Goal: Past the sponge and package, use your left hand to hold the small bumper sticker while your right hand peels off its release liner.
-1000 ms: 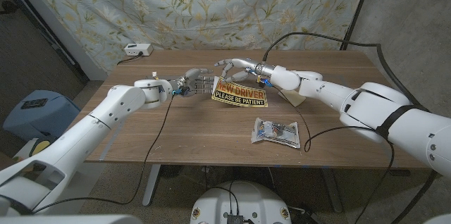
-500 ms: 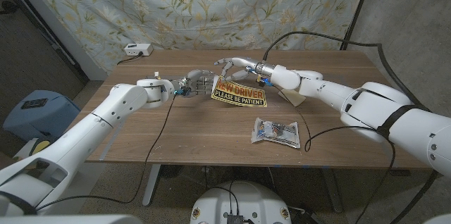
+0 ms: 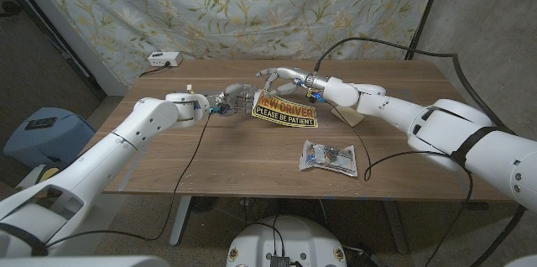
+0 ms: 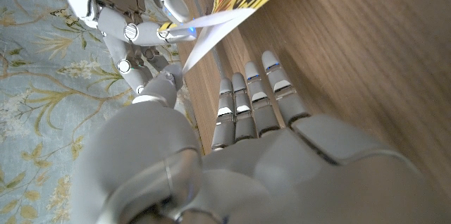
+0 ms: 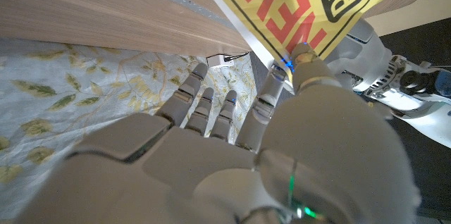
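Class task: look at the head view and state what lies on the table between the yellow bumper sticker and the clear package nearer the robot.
Nothing: in the head view, only bare wooden table separates the bumper sticker from the package.

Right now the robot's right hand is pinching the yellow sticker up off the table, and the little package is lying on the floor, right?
Not quite. The right robot hand does pinch the yellow sticker up off the table, but the package lies on the table, nearer the robot than the sticker, not on the floor. The head view shows it.
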You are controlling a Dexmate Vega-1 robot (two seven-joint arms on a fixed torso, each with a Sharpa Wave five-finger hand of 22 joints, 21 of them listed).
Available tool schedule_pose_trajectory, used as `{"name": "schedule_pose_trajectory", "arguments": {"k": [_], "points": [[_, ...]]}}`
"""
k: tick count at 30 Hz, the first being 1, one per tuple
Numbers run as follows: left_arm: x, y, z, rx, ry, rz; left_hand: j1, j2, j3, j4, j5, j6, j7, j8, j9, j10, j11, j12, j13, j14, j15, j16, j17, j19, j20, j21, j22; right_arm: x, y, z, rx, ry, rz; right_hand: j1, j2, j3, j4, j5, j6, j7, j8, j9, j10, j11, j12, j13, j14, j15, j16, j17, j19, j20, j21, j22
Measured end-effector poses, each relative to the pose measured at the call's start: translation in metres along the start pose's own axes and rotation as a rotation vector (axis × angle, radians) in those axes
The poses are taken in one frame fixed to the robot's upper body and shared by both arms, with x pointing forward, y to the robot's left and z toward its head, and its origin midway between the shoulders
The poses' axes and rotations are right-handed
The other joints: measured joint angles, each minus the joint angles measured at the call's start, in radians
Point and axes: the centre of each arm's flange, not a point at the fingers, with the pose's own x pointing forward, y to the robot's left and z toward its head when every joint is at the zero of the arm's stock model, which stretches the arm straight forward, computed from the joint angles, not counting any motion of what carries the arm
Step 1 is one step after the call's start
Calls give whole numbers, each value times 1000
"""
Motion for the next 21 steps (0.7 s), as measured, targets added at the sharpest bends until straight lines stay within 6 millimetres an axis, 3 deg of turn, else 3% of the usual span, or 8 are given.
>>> {"name": "schedule_pose_trajectory", "arguments": {"k": [14, 16, 21], "points": [[-2, -6, -1, 20, 12, -33, 15, 7, -8, 0, 0, 0, 0, 0, 5, 0, 0, 12, 18, 0, 0, 0, 5, -4, 4, 0, 0, 0, -1, -1, -2, 3, 0, 0, 0, -6, -6, 0, 0, 0, 7, 0, 4, -4, 0, 0, 4, 4, 1, 0, 0, 0, 0, 0], [-2, -7, -2, 21, 13, -34, 20, 6, -8, 0, 0, 15, -7, 4, 5, 1, 0, 20, 22, 7, 5, 0, 5, -3, 3, 3, 0, 0, -1, -1, -2, 4, -1, 0, 0, -6, -6, 0, 0, 0, 7, 1, 4, -4, 0, 0, 4, 4, 1, 0, 0, 0, 0, 0], [-2, -8, -1, 25, 13, -34, 40, 14, -8, 0, 0, 73, -28, 25, 9, 57, -24, 54, 35, 66, -25, 11, 9, 33, -14, 24, 0, 0, -3, -1, -5, 2, -3, 0, 0, -6, -6, 0, 0, 0, 7, 1, 4, -4, 0, 0, 4, 4, 1, 0, 0, 0, 0, 0]]}}
